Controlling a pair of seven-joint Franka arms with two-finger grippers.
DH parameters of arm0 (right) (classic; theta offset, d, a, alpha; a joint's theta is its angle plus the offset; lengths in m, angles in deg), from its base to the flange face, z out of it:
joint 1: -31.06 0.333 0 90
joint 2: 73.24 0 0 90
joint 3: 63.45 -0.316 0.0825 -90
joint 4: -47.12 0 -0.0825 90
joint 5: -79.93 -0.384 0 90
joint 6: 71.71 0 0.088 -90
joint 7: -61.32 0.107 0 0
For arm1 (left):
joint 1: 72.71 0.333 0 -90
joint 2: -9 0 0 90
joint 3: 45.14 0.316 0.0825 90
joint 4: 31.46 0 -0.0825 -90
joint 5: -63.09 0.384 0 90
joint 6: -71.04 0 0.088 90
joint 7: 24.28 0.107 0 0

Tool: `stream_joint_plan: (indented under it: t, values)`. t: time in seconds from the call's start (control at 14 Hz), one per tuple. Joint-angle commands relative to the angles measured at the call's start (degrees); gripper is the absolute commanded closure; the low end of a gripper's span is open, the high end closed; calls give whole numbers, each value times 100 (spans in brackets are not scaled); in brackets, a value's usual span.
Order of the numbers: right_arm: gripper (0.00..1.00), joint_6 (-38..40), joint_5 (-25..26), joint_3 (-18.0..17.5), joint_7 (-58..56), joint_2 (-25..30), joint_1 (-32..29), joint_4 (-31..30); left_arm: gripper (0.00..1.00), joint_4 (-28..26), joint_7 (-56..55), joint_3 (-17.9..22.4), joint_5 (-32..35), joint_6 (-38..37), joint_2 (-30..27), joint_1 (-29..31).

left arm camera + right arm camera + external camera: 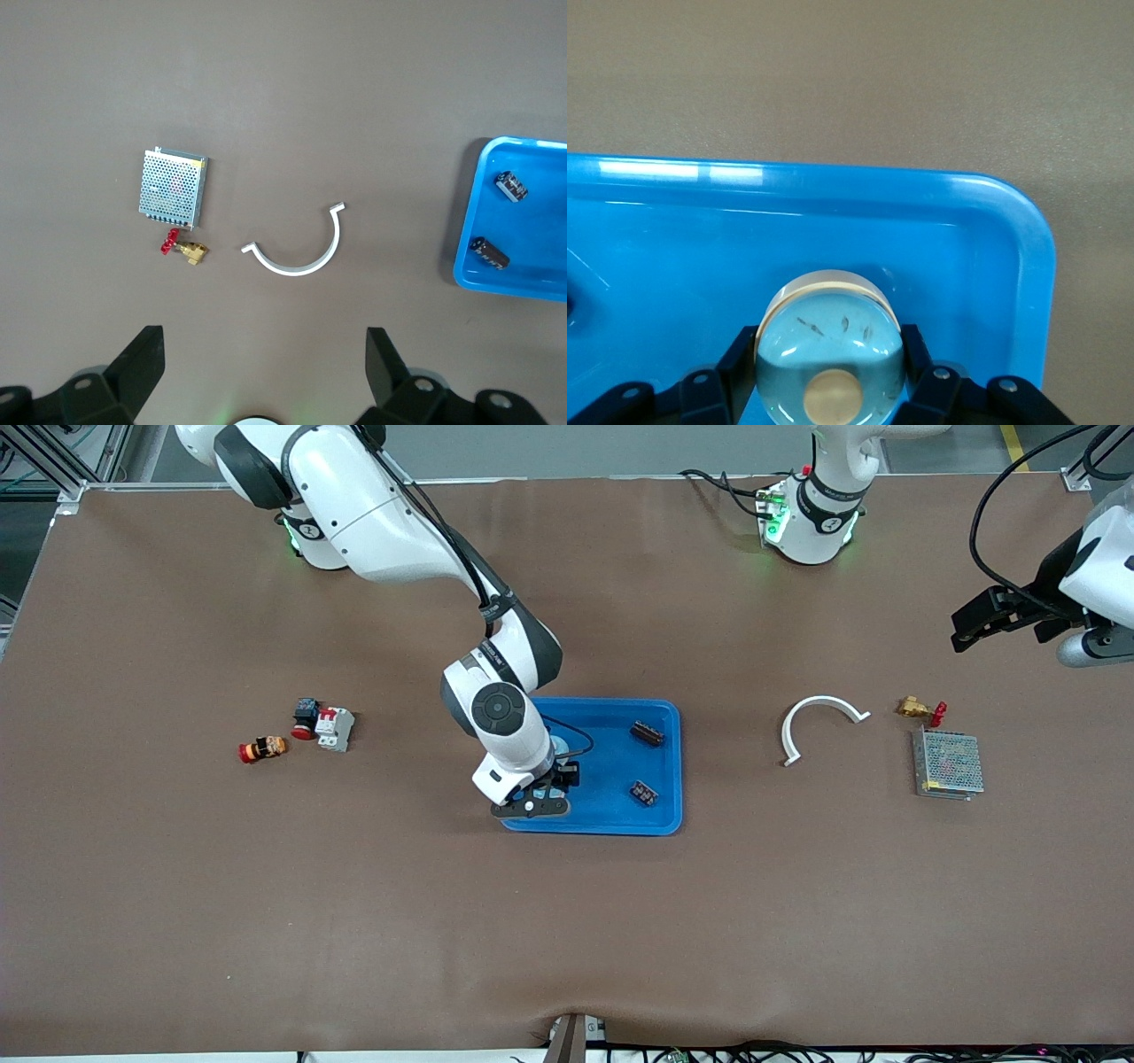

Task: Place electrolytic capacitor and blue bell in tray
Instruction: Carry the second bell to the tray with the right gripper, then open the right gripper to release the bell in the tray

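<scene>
While two capacitors (pixel 647 733) are lying in the tray (pixel 620 825), I am holding the blue bell (pixel 830 354) clamped in the right gripper (pixel 830 376) over it; the left gripper (pixel 264 372) is waiting open.

Two capacitors (pixel 647 733) (black) in blue tray (pixel 666 717).
</scene>
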Motion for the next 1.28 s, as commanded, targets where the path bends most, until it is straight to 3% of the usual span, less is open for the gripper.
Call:
stream_joint_plan:
  t: [0.0, 0.64, 0.71, 0.78, 0.86, 1.21]
  values:
    - [45, -55, 29, 62, 129, -74, 72, 102, 0, -57, 218, 12, -170, 32, -77, 116]
    - [40, -161, 81, 62, 129, -118, 116, 75, 0, -39, 376, 12, -275, 32, -60, 187]
    - [36, -161, 81, 62, 129, -118, 107, 75, 0, -48, 376, 12, -275, 32, -60, 178]
    - [24, -161, 81, 62, 129, -118, 107, 75, 0, -48, 376, 12, -275, 32, -60, 178]
    - [2, -161, 81, 62, 129, -118, 107, 75, 0, -31, 367, 12, -275, 32, -51, 178]
    - [0, -82, 73, 62, 67, -13, 64, 84, 0, 5, 367, 12, -337, 32, -42, 178]
